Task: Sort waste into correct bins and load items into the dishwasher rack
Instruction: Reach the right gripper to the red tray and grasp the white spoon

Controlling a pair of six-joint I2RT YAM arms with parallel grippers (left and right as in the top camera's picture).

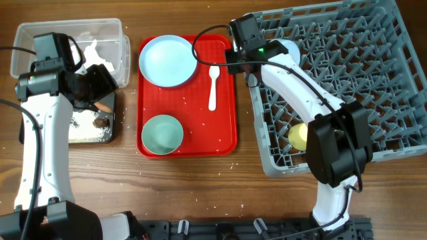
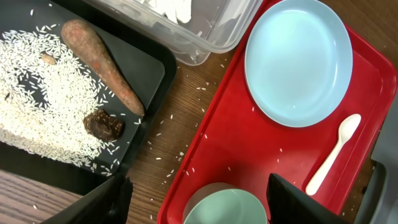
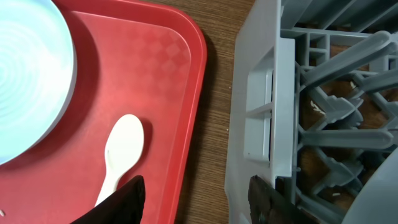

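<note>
Red serving tray (image 1: 223, 133) mid-counter (image 1: 200, 180), dishes on it.

On the red tray we see the pale blue plate (image 1: 167, 61), the mint-green bowl (image 1: 162, 133) and the white spoon (image 1: 213, 85). Left of it, the black tray (image 2: 149, 68) holds the carrot-like stick (image 2: 102, 68), rice (image 2: 43, 106) and a brown chunk (image 2: 104, 124). Farther back on that side, the clear tub (image 1: 40, 30) holds crumpled paper (image 1: 93, 53). Right of it stands the grey rack (image 1: 360, 80), with the yellow cup (image 1: 298, 136) inside. Our left hand (image 2: 199, 190) hovers left of the red tray, and our right hand (image 3: 198, 193) at its right edge; both are spread and hold nothing.
</note>
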